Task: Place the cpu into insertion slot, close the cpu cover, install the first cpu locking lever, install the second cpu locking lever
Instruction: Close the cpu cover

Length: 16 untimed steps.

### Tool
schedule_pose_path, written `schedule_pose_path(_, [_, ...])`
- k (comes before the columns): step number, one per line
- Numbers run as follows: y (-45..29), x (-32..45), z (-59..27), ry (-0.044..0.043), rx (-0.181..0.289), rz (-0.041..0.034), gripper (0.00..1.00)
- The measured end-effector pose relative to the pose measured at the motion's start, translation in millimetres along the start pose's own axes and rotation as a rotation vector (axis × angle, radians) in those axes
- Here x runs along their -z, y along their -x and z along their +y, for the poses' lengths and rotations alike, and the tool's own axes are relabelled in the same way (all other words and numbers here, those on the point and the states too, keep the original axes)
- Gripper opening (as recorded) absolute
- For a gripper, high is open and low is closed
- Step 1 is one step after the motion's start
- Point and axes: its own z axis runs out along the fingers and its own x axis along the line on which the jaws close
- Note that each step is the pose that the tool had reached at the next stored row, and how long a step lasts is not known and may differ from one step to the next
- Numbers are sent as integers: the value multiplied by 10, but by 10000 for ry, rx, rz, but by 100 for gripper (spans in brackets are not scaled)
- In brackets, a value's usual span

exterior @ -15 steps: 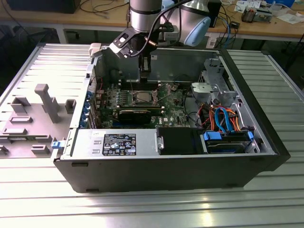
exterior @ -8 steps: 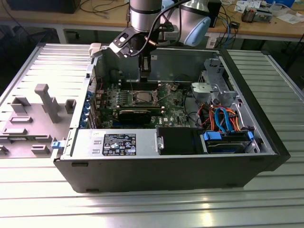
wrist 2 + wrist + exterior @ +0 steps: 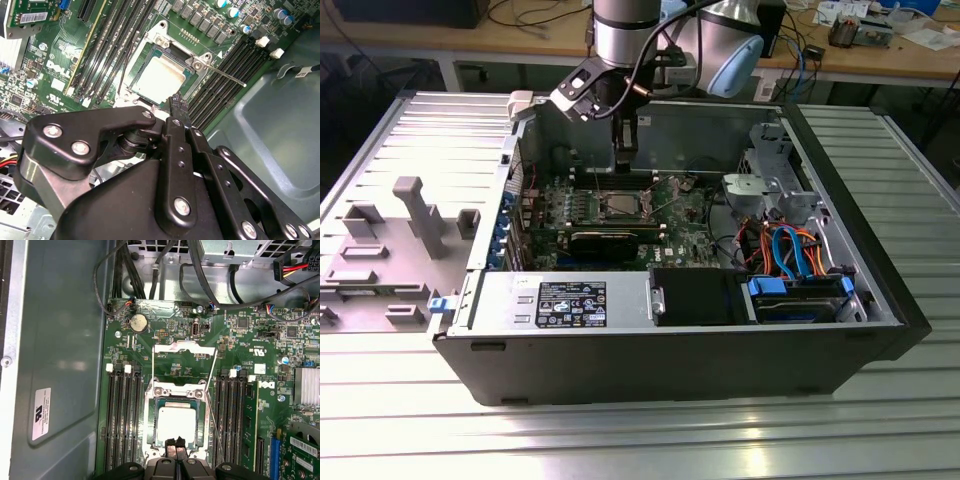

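Gripper [image 3: 176,442] is down inside the open computer case [image 3: 670,360], a short way above the insertion slot [image 3: 161,405]. In both wrist views the two black fingertips [image 3: 175,106] are pressed together with nothing between them that I can see, so I call it clenched and empty. The tips hang in the air above the slot, clear of the metal.

The cpu [image 3: 176,424] lies flat in the slot, its dull silver top facing up. The cpu cover [image 3: 148,421] is raised open, standing up beyond the slot, with the chip uncovered. A thin lever rod [image 3: 225,75] leaves one corner of the slot and angles out over the black memory slots [image 3: 227,70] beside it, so it is not latched. More memory slots [image 3: 122,420] run along the slot's other side. From the exterior view the arm hangs straight above the slot.
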Motion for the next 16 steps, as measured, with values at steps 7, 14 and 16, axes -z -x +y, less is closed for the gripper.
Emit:
schedule_pose_path(7, [0,55,0,1,0,0,11])
schedule_pose_path(14, [0,146,1,8,0,8,11])
schedule_pose_path(16, [0,148,0,9,-1,36,11])
